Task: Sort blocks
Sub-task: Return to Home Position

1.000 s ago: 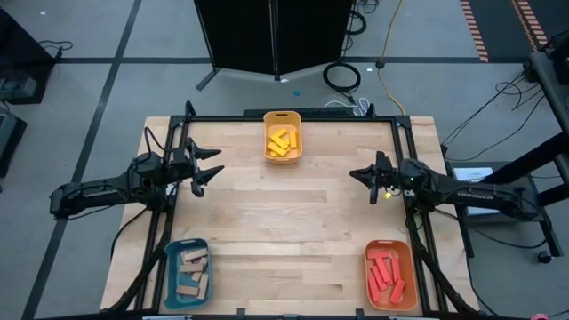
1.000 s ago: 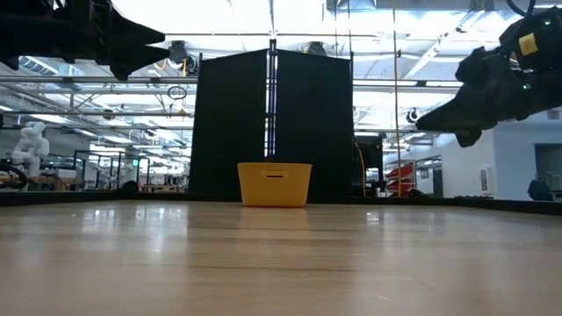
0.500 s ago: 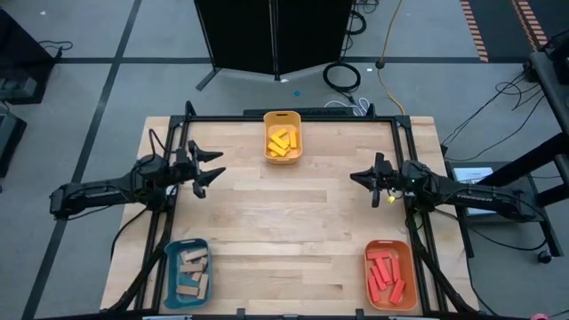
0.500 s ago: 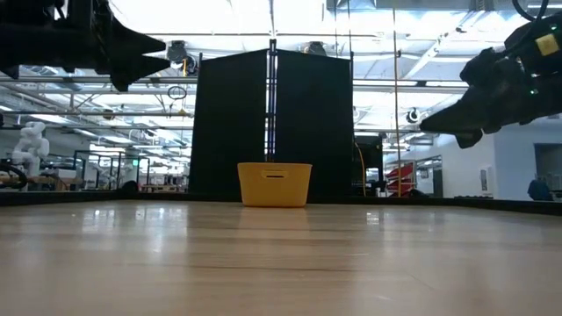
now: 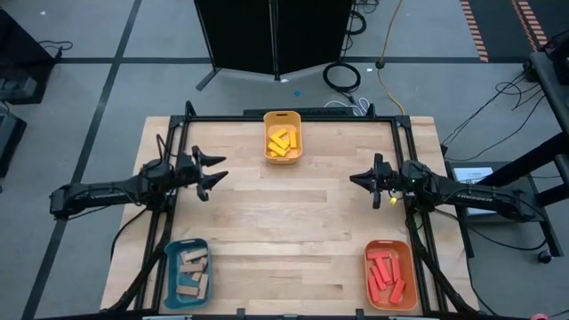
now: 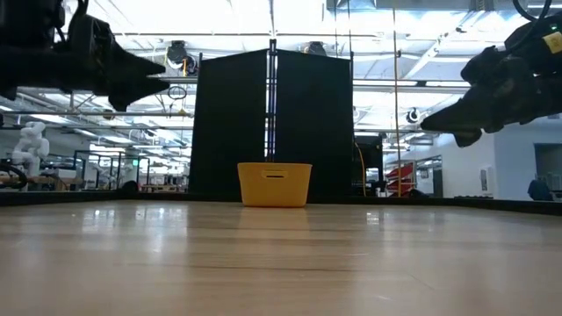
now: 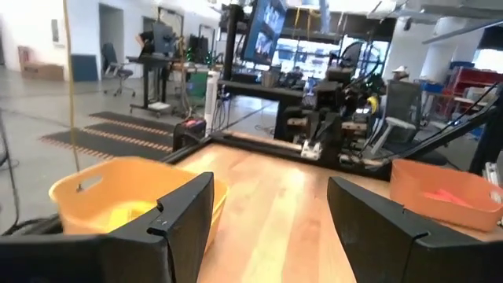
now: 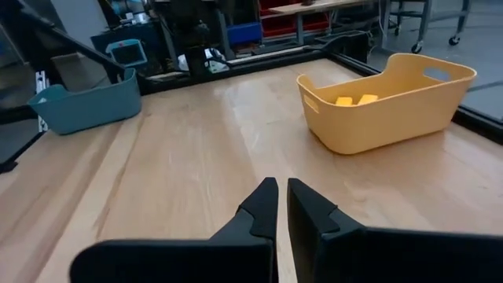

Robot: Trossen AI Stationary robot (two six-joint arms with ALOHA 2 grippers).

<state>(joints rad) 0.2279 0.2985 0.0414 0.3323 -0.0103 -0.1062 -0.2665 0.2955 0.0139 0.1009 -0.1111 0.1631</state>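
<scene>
No block lies loose on the table. The yellow blocks (image 5: pixel 281 141) lie in the yellow tray (image 5: pixel 283 119) at the far edge, the tan blocks (image 5: pixel 191 271) in the teal tray (image 5: pixel 170 275) at the near left, and the red blocks (image 5: pixel 388 274) in the orange tray (image 5: pixel 410 271) at the near right. My left gripper (image 5: pixel 218 169) hovers open above the table's left side, pointing right. My right gripper (image 5: pixel 354 177) hovers shut and empty above the right side, pointing left. In the right wrist view the shut gripper (image 8: pixel 281 185) faces the yellow tray (image 8: pixel 385 110).
A black frame rail (image 5: pixel 293 116) runs around the table. The wooden tabletop (image 5: pixel 284 222) stretches between the two grippers. A black panel (image 6: pixel 274 123) stands beyond the far edge behind the yellow tray (image 6: pixel 274 183).
My left gripper has come down a little and drifted slightly toward the table's near edge, staying open. The blocks and trays have kept still.
</scene>
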